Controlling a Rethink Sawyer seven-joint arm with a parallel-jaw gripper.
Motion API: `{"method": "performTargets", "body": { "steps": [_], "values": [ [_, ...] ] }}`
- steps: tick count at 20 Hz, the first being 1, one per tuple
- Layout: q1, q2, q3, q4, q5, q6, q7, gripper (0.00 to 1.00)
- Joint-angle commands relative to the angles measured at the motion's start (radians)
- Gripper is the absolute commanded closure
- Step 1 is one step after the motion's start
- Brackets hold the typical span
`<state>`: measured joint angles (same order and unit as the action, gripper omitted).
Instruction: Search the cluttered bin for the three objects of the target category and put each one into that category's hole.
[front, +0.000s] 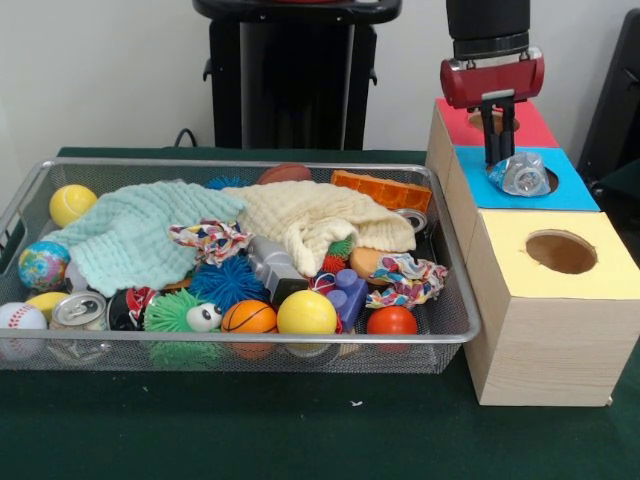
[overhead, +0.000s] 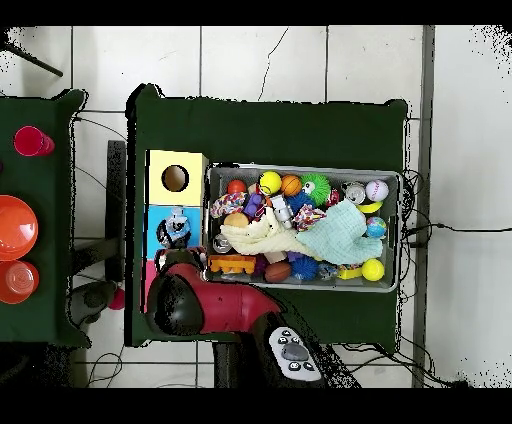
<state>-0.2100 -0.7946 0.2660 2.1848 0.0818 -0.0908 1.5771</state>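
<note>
The wire-mesh bin (front: 250, 165) is full of balls, toys and cloths; it also shows in the overhead view (overhead: 400, 232). My gripper (front: 497, 160) hangs over the pale wooden box at the blue-surround hole (front: 575, 190). It is shut and empty at the left end of a crumpled see-through bottle (front: 524, 175), which lies at the mouth of that hole. In the overhead view the bottle (overhead: 176, 228) sits on the blue square (overhead: 154, 238) under the gripper. No other bottle shows in the bin.
The red-surround hole (front: 535, 125) lies behind the blue one and the yellow-surround hole (front: 561, 251) in front. Two silver cans (front: 78, 310) (front: 411, 218), a mint cloth (front: 130, 235) and a cream cloth (front: 320, 220) lie in the bin. A side table holds red dishes (overhead: 15, 228).
</note>
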Motion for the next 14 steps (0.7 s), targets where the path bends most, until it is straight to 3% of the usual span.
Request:
{"method": "performTargets", "body": {
  "steps": [1,5,9,14],
  "values": [
    [-0.004,0.024,-0.019,-0.097,-0.034,-0.054,0.149,1.00],
    [-0.005,-0.008,-0.017,-0.097,-0.010,0.045,0.134,1.00],
    [-0.010,-0.060,-0.006,-0.103,0.015,0.206,0.106,1.00],
    [-0.018,-0.090,0.001,-0.103,0.008,0.279,0.096,1.00]
  ]
}}
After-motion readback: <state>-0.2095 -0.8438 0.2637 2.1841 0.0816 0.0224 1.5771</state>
